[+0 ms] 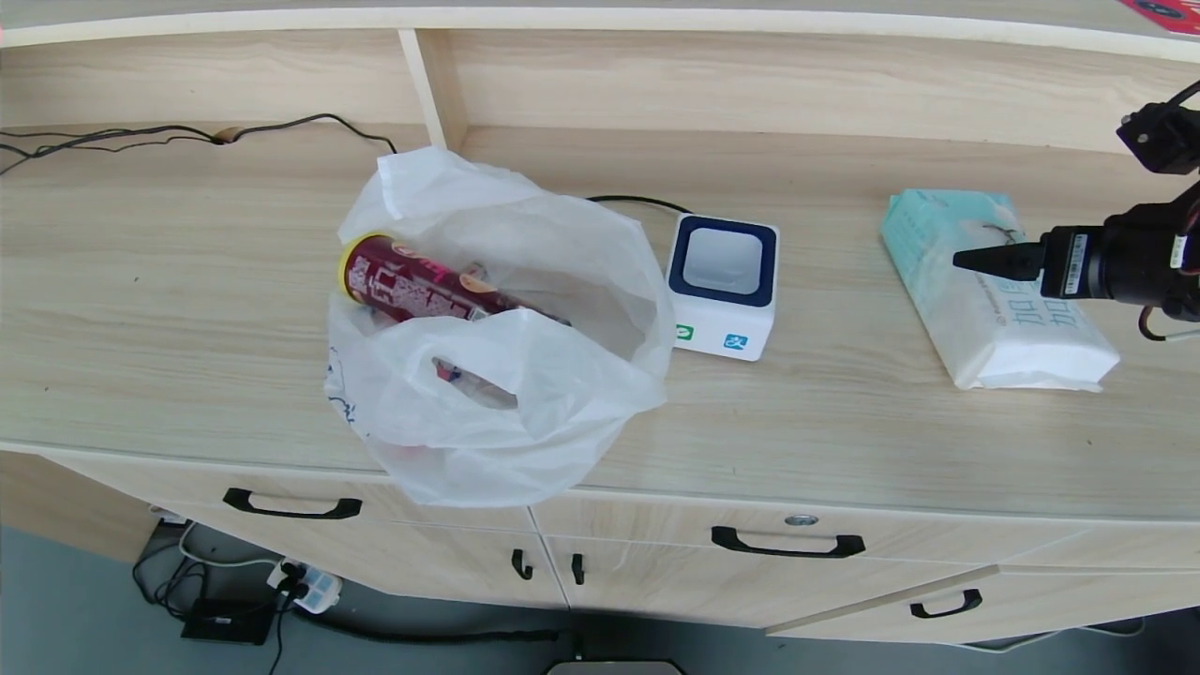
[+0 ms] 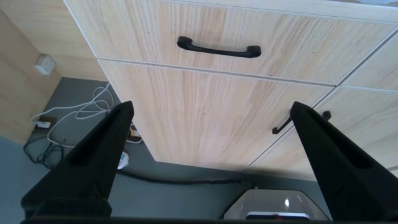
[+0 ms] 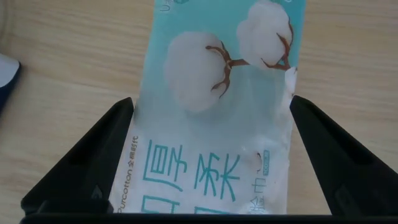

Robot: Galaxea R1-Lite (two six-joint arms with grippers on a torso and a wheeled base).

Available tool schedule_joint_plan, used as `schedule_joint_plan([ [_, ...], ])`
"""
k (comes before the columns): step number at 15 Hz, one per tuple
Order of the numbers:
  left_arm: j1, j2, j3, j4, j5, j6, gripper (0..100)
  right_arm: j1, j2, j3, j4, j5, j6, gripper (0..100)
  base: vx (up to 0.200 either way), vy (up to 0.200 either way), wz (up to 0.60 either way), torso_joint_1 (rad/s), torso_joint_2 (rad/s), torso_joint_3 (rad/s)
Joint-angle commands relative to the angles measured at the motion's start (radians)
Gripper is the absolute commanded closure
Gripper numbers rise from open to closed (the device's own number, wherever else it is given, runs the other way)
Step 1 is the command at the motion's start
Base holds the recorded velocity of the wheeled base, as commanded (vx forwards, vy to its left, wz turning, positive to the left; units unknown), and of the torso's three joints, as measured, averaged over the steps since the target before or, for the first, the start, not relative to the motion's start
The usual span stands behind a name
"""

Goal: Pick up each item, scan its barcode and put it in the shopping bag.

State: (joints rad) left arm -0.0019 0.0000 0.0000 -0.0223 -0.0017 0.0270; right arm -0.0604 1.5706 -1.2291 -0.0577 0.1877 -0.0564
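Progress stands partway, we judge: a red canister [image 1: 412, 286] already lies inside the white shopping bag [image 1: 525, 412] on the counter [image 1: 187, 309]; the tissue pack [image 1: 994, 319] is left to scan and bag; it lies flat on the counter, well to the right of the scanner [image 1: 722, 286], which sits just beside the bag; our right gripper [image 3: 211, 102] hovers over the pack, fingers spread apart to either side, not clamped; our left gripper [image 2: 211, 109] hangs before the drawer fronts, fingers likewise apart, holding nothing; the pack looks soft, wrapped in pale teal film printed with cotton bolls.
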Motion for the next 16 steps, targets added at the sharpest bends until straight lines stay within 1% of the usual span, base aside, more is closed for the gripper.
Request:
schedule_joint_plan([
  [1, 0.000, 0.000, 0.000, -0.001, 0.000, -0.001, 0, -0.016, 0.025, -0.015, 0.002, -0.001, 0.000, 0, 0.000, 0.000, 0.00, 0.000, 0.00, 0.000],
  [3, 0.000, 0.000, 0.000, -0.001, 0.000, -0.001, 0, -0.030, 0.025, -0.024, 0.002, 0.004, 0.000, 0, 0.000, 0.000, 0.00, 0.000, 0.00, 0.000],
  [5, -0.001, 0.002, 0.000, -0.001, 0.000, 0.001, 0, -0.030, 0.023, -0.009, 0.002, 0.044, -0.002, 0, 0.000, 0.000, 0.00, 0.000, 0.00, 0.000],
  [12, -0.001, 0.002, 0.000, -0.001, 0.000, -0.001, 0, 0.010, 0.045, -0.036, 0.002, 0.038, -0.014, 0, 0.000, 0.000, 0.00, 0.000, 0.00, 0.000],
  [14, 0.000, 0.000, 0.000, -0.001, 0.000, 0.001, 0, 0.008, 0.063, -0.009, 0.019, 0.012, -0.043, 0, 0.000, 0.000, 0.00, 0.000, 0.00, 0.000],
  [16, 0.000, 0.000, 0.000, -0.002, 0.000, -0.001, 0, 0.008, 0.081, 0.003, 0.018, 0.012, -0.043, 0, 0.000, 0.000, 0.00, 0.000, 0.00, 0.000],
])
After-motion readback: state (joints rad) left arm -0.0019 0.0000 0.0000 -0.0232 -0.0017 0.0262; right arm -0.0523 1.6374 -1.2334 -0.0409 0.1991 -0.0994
